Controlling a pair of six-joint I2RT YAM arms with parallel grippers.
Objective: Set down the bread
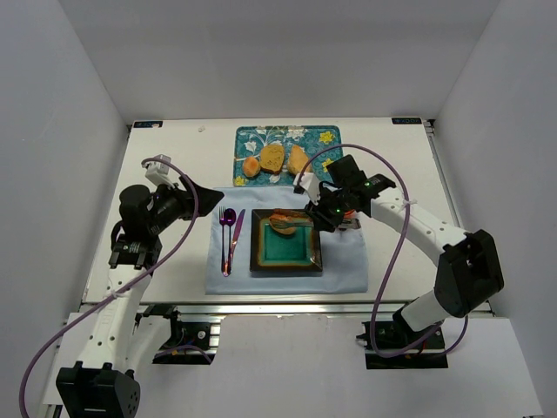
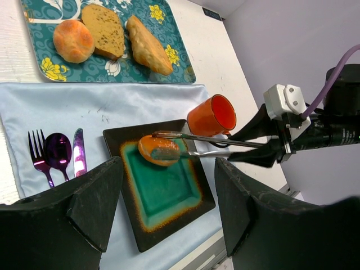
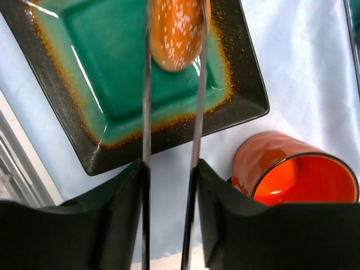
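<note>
**Desk:** Over the bench (image 1: 174,144), we see the right claw (image 1: 338,212) clamped narrow on a pair of metal tongs (image 2: 219,145), and the tongs in turn pinch an orange roll (image 2: 158,150). Where does that leave the job?

**Field:** Most of the way, we reckon. The roll is at the far edge of the square teal plate (image 2: 169,208), inside its dark rim. Whether it touches the glaze or hangs just above it, we cannot tell.

**Desk:** And what is left?

**Field:** By our reading, the let-go. The tongs have not yet opened, so the bread is carried, not placed. After that the arm must draw clear without dragging the roll or knocking the orange mug (image 2: 212,115) just beside the plate.

**Desk:** The other arm?

**Field:** The left claw (image 2: 169,169) hangs wide and empty above the blue cloth (image 2: 56,112), near the cutlery. Three more pieces lie on the patterned tray (image 2: 185,70) behind
</note>
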